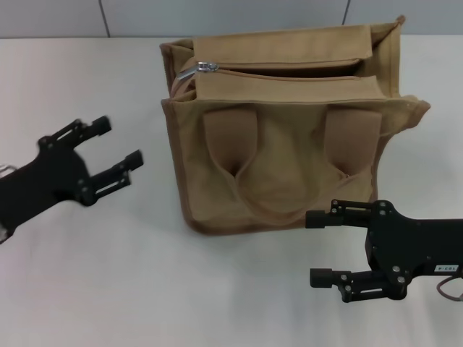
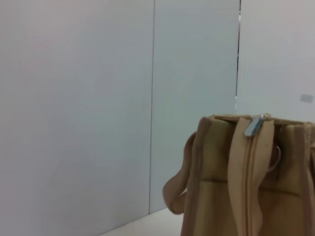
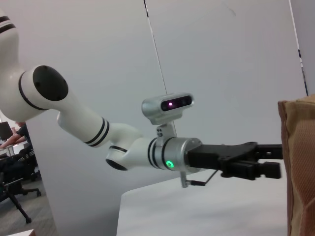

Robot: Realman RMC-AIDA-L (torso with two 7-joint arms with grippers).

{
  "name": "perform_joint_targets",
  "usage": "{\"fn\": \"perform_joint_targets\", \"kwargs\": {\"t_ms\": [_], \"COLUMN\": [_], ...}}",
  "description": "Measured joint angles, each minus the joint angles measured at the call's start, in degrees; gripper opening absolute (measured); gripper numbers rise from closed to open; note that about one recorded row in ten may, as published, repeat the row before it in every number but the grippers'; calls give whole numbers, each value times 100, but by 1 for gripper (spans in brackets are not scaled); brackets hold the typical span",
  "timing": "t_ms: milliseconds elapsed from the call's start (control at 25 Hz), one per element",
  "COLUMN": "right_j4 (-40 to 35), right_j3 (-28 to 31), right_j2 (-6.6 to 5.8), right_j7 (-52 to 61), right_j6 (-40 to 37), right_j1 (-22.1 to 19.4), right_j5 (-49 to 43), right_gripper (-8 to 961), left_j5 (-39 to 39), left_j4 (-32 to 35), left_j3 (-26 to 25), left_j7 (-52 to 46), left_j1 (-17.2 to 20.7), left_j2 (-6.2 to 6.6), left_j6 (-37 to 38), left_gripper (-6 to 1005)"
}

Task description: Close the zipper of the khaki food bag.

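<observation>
The khaki food bag [image 1: 289, 137] stands upright on the white table [image 1: 108, 289], one of its two strap handles facing me. The zipper [image 1: 289, 70] runs along its top, and its silver pull [image 1: 208, 67] sits at the left end. The pull also shows in the left wrist view [image 2: 254, 126] at the top of the bag's end [image 2: 246, 182]. My left gripper [image 1: 118, 144] is open, to the left of the bag and clear of it. My right gripper [image 1: 318, 247] is open, low in front of the bag's right corner, not touching it. The right wrist view shows the left gripper [image 3: 268, 158] beside the bag's edge [image 3: 299, 167].
A pale panelled wall [image 1: 217, 18] stands behind the table. The left arm [image 3: 98, 130] with its wrist camera [image 3: 167, 107] reaches in from the left. Bare tabletop lies in front of the bag and to its left.
</observation>
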Motion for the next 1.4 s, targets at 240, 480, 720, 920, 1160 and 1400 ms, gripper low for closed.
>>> {"fn": "perform_joint_targets", "kwargs": {"t_ms": [240,480,720,920,1160,1400], "right_j4": [13,20,25,29,29,29], "right_j3": [4,4,4,4,10,13], "right_j2": [0,0,0,0,-4,-9], "right_j7": [-41,-74,-126,-135,-146,-149], "right_j6": [0,0,5,8,12,59], "right_j1": [-27,-42,-38,-28,-5,1], "right_j5": [4,4,4,4,4,4], "right_gripper": [744,738,732,726,720,714], "left_j5": [-60,-217,-212,-246,-268,-292], "left_j4": [-417,-654,-694,-745,-745,-709], "left_j3": [-26,-7,21,-29,-39,-39], "left_j7": [381,534,537,537,521,473], "left_j1": [-456,-854,-1018,-1020,-968,-913], "left_j2": [-19,-18,-31,-26,-11,0], "left_j6": [-300,-493,-514,-527,-497,-417], "left_gripper": [798,797,728,619,413,133]}}
